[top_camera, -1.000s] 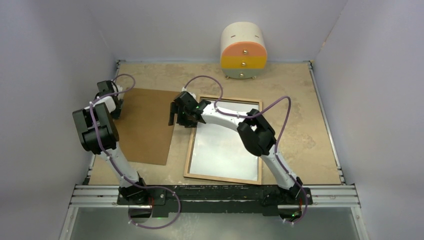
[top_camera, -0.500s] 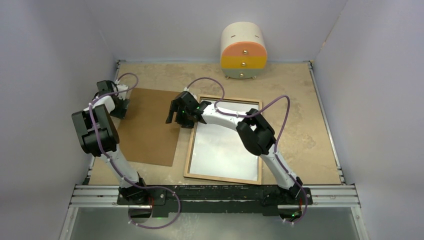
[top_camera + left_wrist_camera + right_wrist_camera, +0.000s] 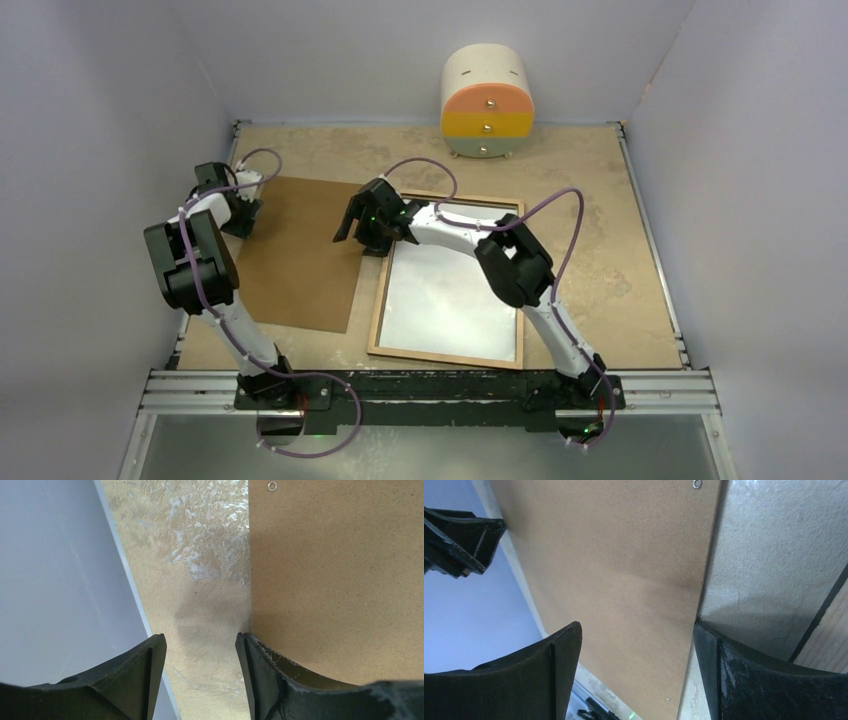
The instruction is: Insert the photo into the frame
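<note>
The frame [image 3: 378, 312] lies back up at the table's middle, its light wood rim showing. The photo [image 3: 450, 295] lies inside it with the plain white back up. My right gripper [image 3: 350, 226] is open and empty, left of the frame's far left corner, over the right edge of the brown backing board [image 3: 300, 255]. In the right wrist view my right gripper [image 3: 636, 645] spans the board's edge [image 3: 624, 555], and the frame's rim [image 3: 824, 647] shows at the right. My left gripper [image 3: 243, 212] is open and empty at the board's left edge [image 3: 340, 580]; in the left wrist view [image 3: 200, 655] its right finger is over that edge.
A round cream drawer unit [image 3: 487, 100] with orange and yellow fronts stands at the back. Grey walls close in on the left and right. A pale rail [image 3: 131, 585] runs along the table's left edge, close to my left gripper. A small metal ring [image 3: 272, 486] sits on the board.
The backing board has slid a little to the right and my left gripper has followed its left edge. My right gripper has turned slightly over the board's right edge.
</note>
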Tool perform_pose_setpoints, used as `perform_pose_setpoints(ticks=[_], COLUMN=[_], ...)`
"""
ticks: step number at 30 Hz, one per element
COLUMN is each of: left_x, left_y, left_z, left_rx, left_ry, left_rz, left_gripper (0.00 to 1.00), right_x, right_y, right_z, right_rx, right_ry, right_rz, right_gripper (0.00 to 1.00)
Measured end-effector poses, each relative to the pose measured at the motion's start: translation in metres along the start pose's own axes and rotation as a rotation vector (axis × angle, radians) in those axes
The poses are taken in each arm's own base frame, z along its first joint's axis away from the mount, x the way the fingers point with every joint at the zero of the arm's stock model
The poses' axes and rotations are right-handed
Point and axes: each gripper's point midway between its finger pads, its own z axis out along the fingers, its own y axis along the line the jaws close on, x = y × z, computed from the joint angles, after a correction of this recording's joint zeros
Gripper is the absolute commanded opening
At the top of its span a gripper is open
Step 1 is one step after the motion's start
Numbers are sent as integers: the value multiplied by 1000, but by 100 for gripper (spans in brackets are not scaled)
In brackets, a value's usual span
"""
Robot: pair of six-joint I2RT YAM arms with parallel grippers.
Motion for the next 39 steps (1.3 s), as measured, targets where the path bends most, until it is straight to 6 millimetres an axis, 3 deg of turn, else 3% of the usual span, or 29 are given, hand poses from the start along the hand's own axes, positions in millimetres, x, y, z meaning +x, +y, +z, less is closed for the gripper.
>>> perform_pose_setpoints(ticks=[8,21,26,30,35,39], left_x=[-1,1,1,0,-4,-6], left_y=[-3,2,4,1,-28,-59], left_z=[0,5,6,5,-4,-13], left_rx=[25,17,13,34,169,298], left_ry=[-8,1,-1,-5,-38,-50], left_rz=[41,114,127,133,133,117], left_gripper=[56,53,53,53,53,52], right_x=[-2,16,16,6,11,21], right_y=[4,21,50,101,150,151], right_z=[-5,-18,-48,-94,-144,-144], right_rx=[-133,-362,-495,-694,-913,-919], right_ry=[52,135,143,100,62,85], right_rz=[79,135,113,56,-17,-17], right_gripper=[79,76,76,76,75,75])
